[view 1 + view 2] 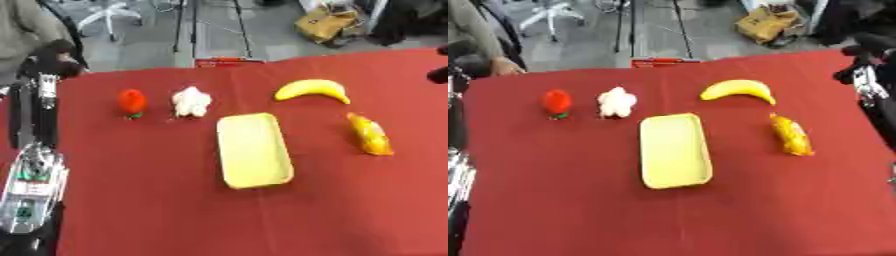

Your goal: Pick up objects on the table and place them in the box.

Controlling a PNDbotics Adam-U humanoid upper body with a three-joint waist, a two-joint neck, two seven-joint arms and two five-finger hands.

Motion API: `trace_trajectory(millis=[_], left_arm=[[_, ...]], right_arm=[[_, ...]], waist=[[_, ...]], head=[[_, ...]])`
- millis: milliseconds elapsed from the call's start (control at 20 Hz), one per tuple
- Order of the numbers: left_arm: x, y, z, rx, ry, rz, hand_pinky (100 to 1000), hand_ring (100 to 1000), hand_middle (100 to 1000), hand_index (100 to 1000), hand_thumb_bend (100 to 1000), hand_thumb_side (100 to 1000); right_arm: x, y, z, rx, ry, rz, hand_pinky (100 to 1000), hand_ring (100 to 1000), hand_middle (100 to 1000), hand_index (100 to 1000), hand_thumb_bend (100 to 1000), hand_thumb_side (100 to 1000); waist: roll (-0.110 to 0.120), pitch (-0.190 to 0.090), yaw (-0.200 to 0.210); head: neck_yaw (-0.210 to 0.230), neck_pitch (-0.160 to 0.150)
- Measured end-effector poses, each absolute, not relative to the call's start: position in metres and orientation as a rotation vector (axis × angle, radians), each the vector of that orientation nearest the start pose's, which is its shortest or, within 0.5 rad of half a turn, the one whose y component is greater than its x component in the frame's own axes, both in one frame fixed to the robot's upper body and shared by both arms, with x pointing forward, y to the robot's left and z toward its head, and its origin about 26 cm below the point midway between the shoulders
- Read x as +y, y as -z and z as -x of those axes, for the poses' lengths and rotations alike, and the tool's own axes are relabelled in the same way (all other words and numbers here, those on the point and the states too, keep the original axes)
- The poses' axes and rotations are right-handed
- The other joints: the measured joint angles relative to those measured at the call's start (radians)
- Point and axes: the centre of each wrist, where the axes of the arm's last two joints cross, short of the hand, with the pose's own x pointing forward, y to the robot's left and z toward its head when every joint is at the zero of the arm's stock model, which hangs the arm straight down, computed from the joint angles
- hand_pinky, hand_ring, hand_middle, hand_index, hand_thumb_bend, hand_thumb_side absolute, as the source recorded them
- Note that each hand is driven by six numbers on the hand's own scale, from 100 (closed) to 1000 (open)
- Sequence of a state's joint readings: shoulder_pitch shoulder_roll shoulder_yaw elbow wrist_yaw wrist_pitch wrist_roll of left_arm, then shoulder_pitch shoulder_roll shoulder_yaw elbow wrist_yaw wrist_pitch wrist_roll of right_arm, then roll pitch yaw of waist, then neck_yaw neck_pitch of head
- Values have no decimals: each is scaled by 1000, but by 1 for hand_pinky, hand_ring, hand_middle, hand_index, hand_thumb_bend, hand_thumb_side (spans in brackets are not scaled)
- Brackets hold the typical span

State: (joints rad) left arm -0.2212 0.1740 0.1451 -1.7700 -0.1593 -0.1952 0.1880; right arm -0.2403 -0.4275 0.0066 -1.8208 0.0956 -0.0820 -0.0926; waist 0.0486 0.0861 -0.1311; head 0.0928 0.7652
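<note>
A bench [579,210] covered with a red cloth fills most of the view, its surface bare toward the near edge. Beyond its far edge lies a grey floor [588,50]. A white chair base [112,15] with wheeled legs stands there at the upper left. A black stand [210,25] with thin legs rises behind the bench's middle, and a small red object [667,62] sits at its foot, just against the far edge. A brown bag [772,22] rests on the floor at the upper right.
</note>
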Motion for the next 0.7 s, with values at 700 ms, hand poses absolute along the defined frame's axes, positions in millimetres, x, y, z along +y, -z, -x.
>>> trace_trajectory(millis=[700], left_arm=[[292, -117, -318, -2191, 19, -456, 688, 628, 719, 801, 593, 894]], right_arm=[[-297, -152, -315, -2121, -419, 412, 672, 617, 753, 904, 100, 744]], waist=[[0, 0, 0]], head=[[0, 0]])
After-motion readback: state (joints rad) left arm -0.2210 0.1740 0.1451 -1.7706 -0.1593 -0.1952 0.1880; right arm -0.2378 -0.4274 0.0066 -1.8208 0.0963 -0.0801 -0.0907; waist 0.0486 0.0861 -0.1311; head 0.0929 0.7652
